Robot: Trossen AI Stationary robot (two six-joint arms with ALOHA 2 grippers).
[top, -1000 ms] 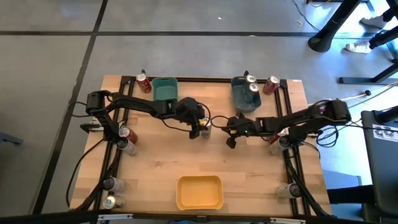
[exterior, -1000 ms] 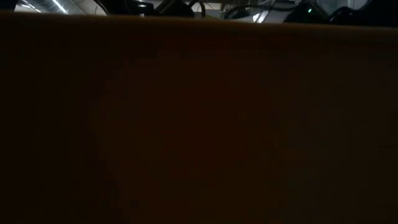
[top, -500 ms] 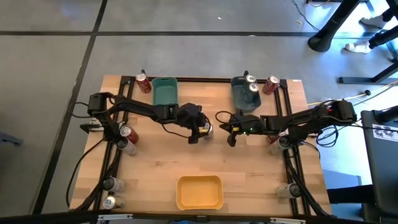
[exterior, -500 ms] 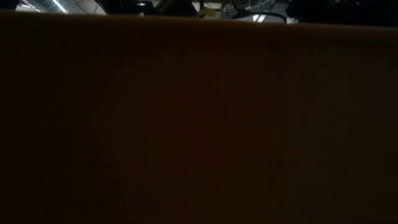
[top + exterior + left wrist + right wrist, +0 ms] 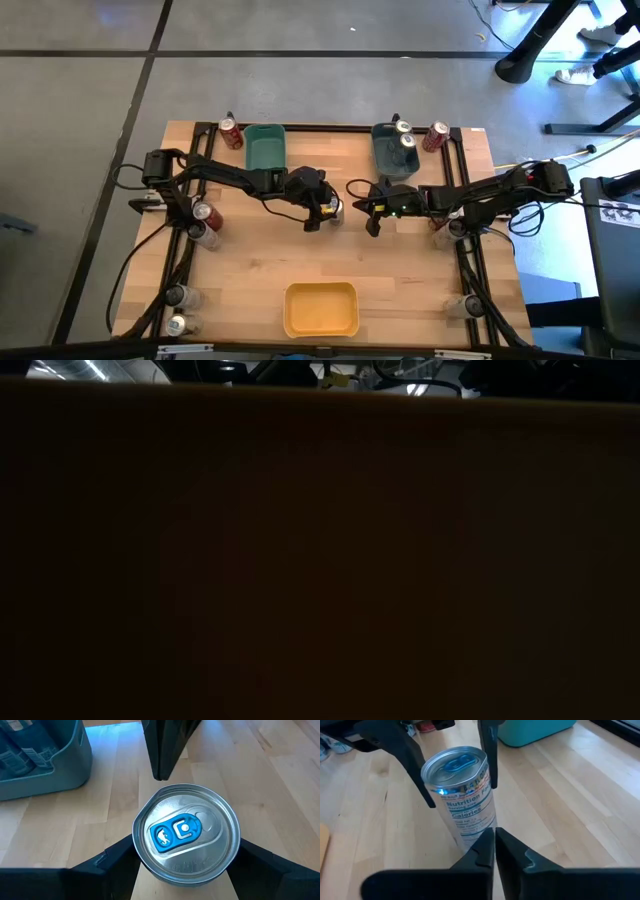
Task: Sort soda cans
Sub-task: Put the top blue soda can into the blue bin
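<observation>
Your worktop (image 5: 400, 260) is pale wood planks inside a black frame, set on a grey floor crossed by dark lines. At its far edge stand a teal bin (image 5: 265, 145) and a grey bin (image 5: 393, 152), the grey one holding two cans (image 5: 405, 134); a yellow bin (image 5: 321, 309) sits at the near edge.

The low view is almost wholly blocked by a dark orange wall, probably the yellow bin's side, so you get nothing useful there.

Your left gripper (image 5: 182, 865) is at mid-worktop with its fingers spread either side of an upright silver can (image 5: 186, 840) with a blue tab, pressing its sides. The right gripper (image 5: 495, 845) sits just beside it, fingers shut together and holding nothing.

Other cans ring the edges: red ones (image 5: 231, 132) at the far corners, a pair (image 5: 203, 222) by the left arm's base, and more (image 5: 178, 310) at the near corners, partly hidden by the frame.
</observation>
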